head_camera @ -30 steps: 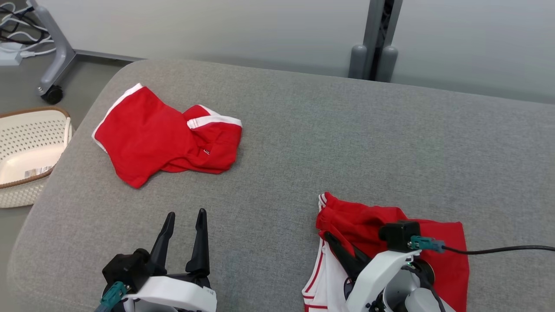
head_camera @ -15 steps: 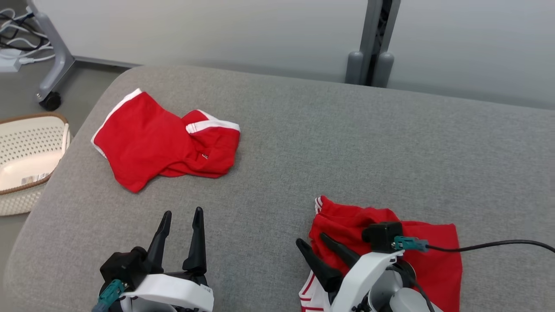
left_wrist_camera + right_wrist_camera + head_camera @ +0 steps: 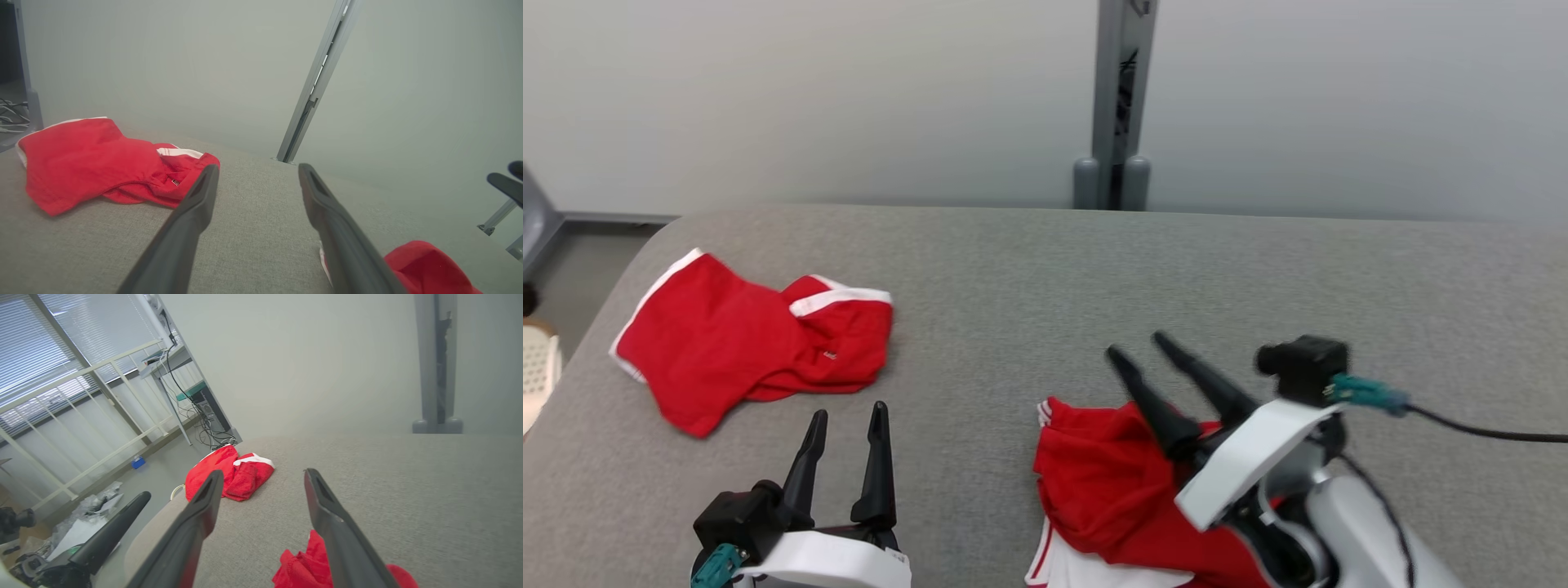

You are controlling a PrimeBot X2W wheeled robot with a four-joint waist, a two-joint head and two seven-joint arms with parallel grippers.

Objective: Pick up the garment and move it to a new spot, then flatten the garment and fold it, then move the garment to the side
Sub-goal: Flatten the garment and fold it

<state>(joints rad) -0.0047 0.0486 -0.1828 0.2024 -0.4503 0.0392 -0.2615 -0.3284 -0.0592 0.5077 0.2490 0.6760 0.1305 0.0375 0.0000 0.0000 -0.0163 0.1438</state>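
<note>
A crumpled red garment (image 3: pixel 1111 490) with white striped trim lies on the grey table near its front edge. My right gripper (image 3: pixel 1136 345) hangs open well above it, with nothing between its fingers. The right wrist view has this gripper (image 3: pixel 263 473) pointing over the table, with the garment (image 3: pixel 302 567) under its fingers. Left of it, my left gripper (image 3: pixel 849 411) stands open and empty, well above bare table. A second red garment (image 3: pixel 752 351) with white bands lies bunched at the far left, ahead of the left gripper (image 3: pixel 258 167), and it appears as the second garment (image 3: pixel 94 163) in the left wrist view.
The grey padded table (image 3: pixel 1045 269) runs wide between and behind both garments. A grey post (image 3: pixel 1119 98) stands against the wall beyond its far edge. A white perforated basket (image 3: pixel 535 376) sits off the left edge. A black cable (image 3: pixel 1486 431) trails from my right wrist.
My right gripper opened, let go of the red garment and rose above it. The head camera tilted and turned, shifting the whole picture. The left gripper stayed open.
</note>
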